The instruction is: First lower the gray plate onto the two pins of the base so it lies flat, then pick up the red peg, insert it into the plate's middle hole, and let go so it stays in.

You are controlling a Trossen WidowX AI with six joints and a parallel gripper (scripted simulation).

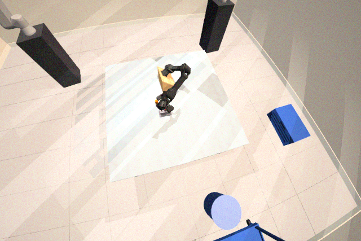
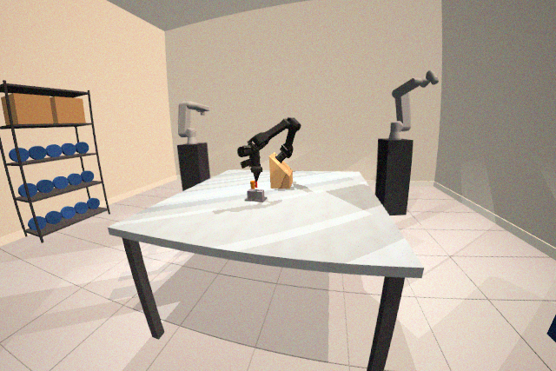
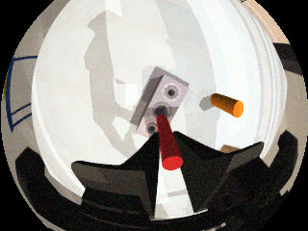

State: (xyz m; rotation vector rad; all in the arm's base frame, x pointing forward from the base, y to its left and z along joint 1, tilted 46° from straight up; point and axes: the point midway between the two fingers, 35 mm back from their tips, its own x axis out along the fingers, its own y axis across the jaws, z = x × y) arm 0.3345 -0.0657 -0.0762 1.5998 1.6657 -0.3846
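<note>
My gripper [image 3: 166, 135] [image 1: 165, 108] [image 2: 256, 176] points straight down over the gray plate and is shut on the red peg [image 3: 168, 148], which hangs upright between the fingers. The gray plate [image 3: 176, 83] [image 1: 163, 114] [image 2: 255, 196] lies flat on its base on the white table [image 1: 131, 145] [image 2: 292, 232]. In the wrist view each end hole looks empty. The peg's lower end lines up with the plate's middle hole and hides it. I cannot tell whether the tip is inside the hole.
A small orange peg [image 3: 226, 104] [image 1: 157, 101] [image 2: 253, 184] stands on the table close beside the plate. A tan wooden wedge [image 1: 166, 82] [image 2: 281, 173] stands behind it at the arm's base. Black pedestals with gray arms stand off the table.
</note>
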